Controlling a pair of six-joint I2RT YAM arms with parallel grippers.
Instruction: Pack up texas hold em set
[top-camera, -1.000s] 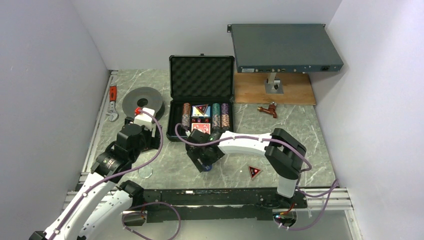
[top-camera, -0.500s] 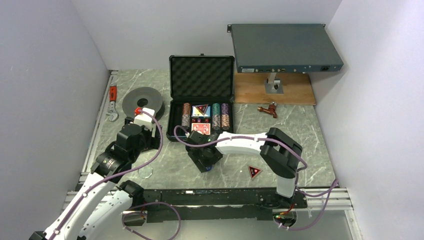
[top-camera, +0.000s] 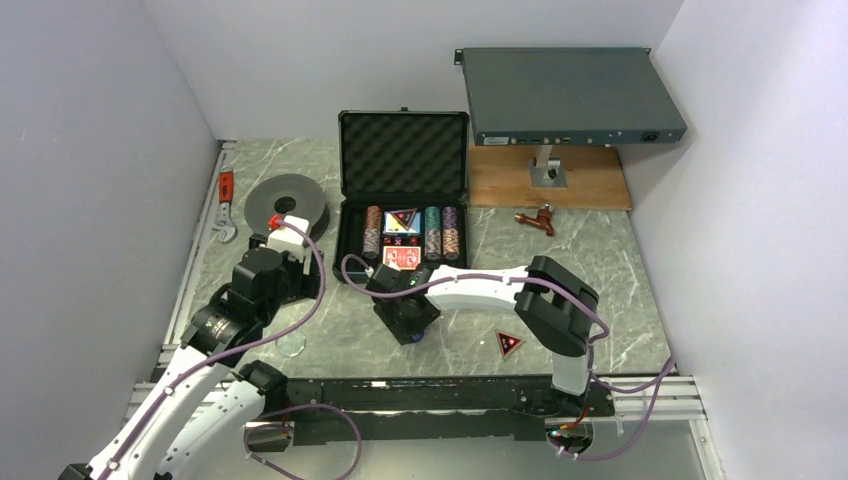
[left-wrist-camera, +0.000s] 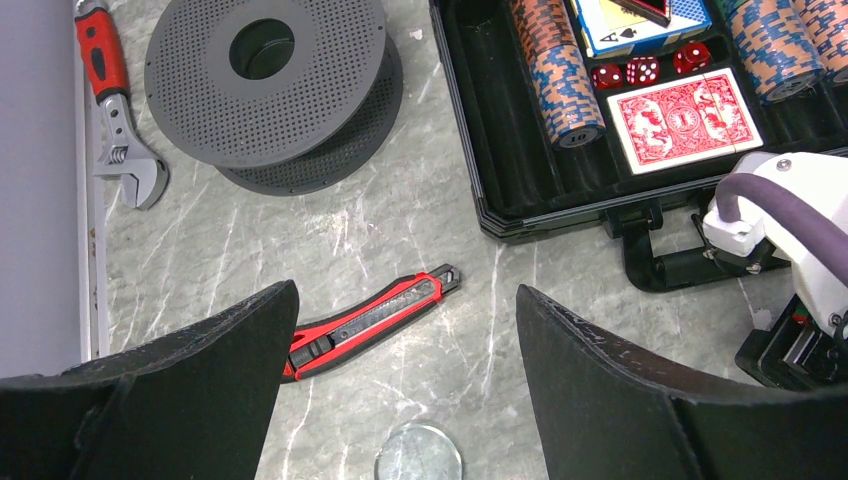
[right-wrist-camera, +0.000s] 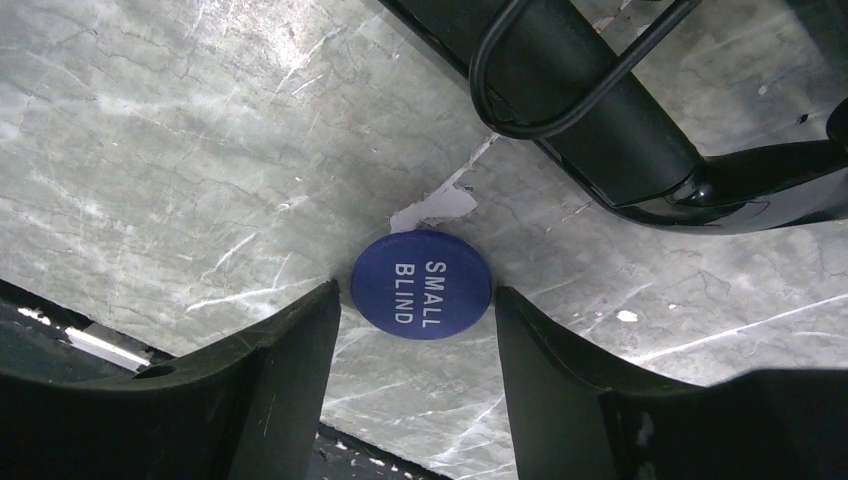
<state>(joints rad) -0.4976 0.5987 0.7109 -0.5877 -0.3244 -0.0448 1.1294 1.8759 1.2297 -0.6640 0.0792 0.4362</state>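
Toward the table's left edge, the left gripper (left-wrist-camera: 402, 300) is hanging with its jaws spread wide and holding nothing, above a red utility knife (left-wrist-camera: 365, 322) and near the grey spool (left-wrist-camera: 265, 85). Right of it the black briefcase (left-wrist-camera: 470, 150) is lying open, with chip stacks (left-wrist-camera: 558, 75) and the red card deck (left-wrist-camera: 685, 118) sitting in its tray. Just in front of the case handle (right-wrist-camera: 590, 110), the blue SMALL BLIND button (right-wrist-camera: 421, 285) is lying flat on the table. The right gripper (right-wrist-camera: 418, 300) is straddling it with jaws narrow, a finger just beside each side of its rim; whether they are touching cannot be told. The disc is looking thin and slick, so a pinch riding too high is likely to skate over it or flick it toward the handle. Further right, a triangular marker (top-camera: 509, 344) is waiting near the front edge
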